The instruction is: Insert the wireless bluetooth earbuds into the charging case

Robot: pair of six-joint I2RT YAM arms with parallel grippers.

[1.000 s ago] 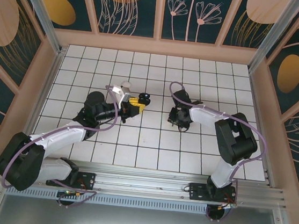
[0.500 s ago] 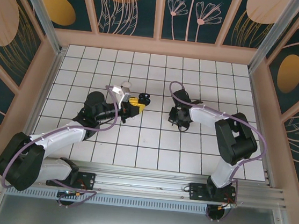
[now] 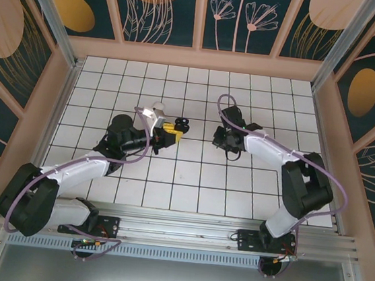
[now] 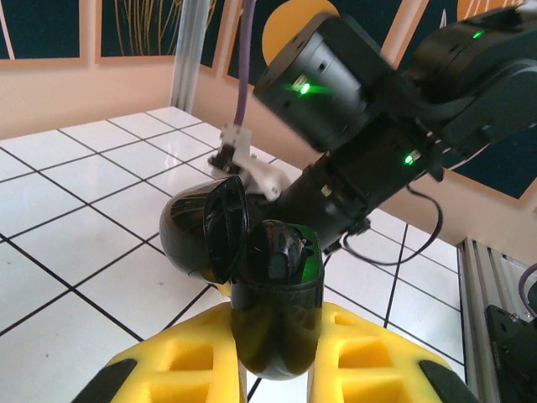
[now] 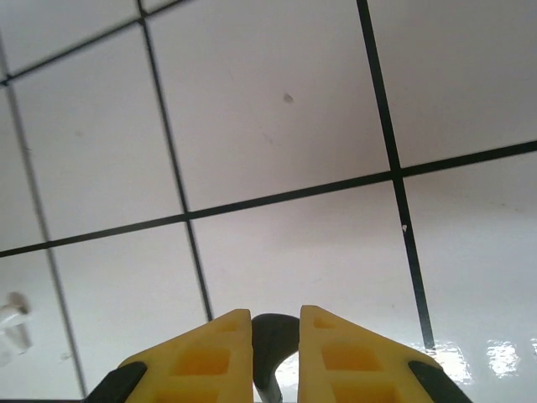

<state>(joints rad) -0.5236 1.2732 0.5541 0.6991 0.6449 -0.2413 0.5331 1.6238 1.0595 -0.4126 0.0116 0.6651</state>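
Loading the charging case (image 4: 277,357).
My left hand (image 4: 275,327) grips it, lid open. My right hand (image 5: 275,323), pinched narrow on what looks like a dark earbud (image 5: 270,348), needs a slow stem-down approach.

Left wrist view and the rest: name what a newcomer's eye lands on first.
In the left wrist view, a glossy black charging case, lid open, sits pinched in the left gripper, the right arm looming close behind with green lights. In the right wrist view, the right gripper is closed on what looks like a black earbud above white tiles.
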